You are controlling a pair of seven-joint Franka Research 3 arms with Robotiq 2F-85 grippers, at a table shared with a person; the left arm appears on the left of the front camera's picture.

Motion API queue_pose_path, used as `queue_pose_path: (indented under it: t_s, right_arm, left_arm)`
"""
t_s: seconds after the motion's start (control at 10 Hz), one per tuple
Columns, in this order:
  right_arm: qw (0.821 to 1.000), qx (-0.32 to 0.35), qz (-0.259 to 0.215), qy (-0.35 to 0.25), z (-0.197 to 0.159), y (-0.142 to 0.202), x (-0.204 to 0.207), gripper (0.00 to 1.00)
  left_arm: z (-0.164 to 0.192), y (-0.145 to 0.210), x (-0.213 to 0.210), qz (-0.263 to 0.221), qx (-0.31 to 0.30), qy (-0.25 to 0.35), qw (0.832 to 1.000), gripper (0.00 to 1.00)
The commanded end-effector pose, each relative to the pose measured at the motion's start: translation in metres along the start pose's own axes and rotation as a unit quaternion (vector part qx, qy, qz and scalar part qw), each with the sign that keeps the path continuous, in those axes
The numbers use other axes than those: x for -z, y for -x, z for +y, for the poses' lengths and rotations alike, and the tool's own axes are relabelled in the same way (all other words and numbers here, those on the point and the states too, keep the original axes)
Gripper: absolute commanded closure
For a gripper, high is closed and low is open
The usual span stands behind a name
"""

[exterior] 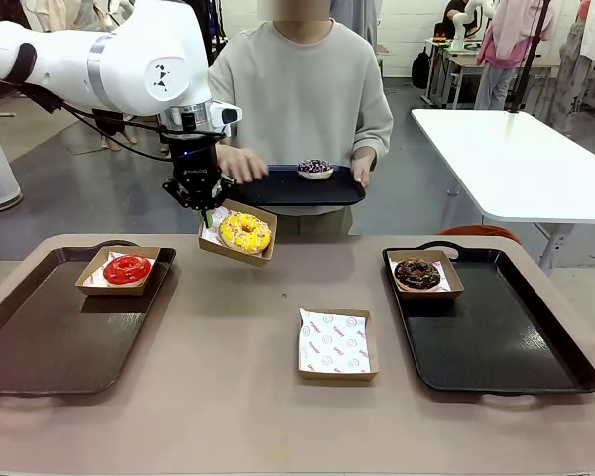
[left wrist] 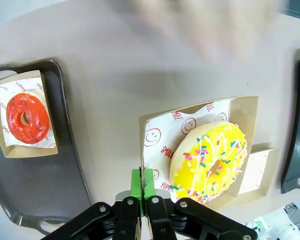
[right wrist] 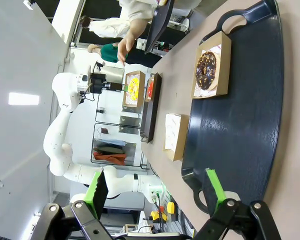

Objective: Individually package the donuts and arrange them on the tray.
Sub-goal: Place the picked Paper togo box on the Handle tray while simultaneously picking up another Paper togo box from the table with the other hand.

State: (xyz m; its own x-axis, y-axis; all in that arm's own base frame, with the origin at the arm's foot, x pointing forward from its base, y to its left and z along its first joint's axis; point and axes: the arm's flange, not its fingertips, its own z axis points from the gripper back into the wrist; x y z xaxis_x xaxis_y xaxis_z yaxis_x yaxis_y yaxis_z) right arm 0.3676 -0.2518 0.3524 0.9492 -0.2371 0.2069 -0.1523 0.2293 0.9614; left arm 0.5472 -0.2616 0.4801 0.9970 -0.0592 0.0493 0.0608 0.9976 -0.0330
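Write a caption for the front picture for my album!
Left gripper holds the box with the yellow donut above the table while a person holds a tray.

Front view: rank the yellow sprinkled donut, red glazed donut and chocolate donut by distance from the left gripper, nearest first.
1. Yellow sprinkled ring donut, in the brown cardboard box the left gripper holds.
2. Glossy red ring donut, on the left-side brown tray.
3. Dark chocolate ring donut, on the right-side black tray.
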Motion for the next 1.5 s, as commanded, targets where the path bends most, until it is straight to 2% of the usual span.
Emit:
queue_pose_path:
  t_s: [0.0,1.3,1.4]
  right_arm:
    - [1.0,0.0,-0.001,-0.001,0.0,0.001,0.001,0.0]
    - [1.0,0.0,0.0,0.0,0.0,0.0,0.0,0.0]
    - [0.999,-0.008,0.022,0.025,0.012,-0.004,0.017,0.0]
  left_arm:
    - [0.001,0.0,-0.001,0.0,-0.002,0.0,1.0,1.0]
    - [0.0,0.0,0.0,0.0,0.0,0.0,1.0,0.99]
    - [0.009,-0.002,-0.007,0.007,0.0,0.006,1.0,0.99]
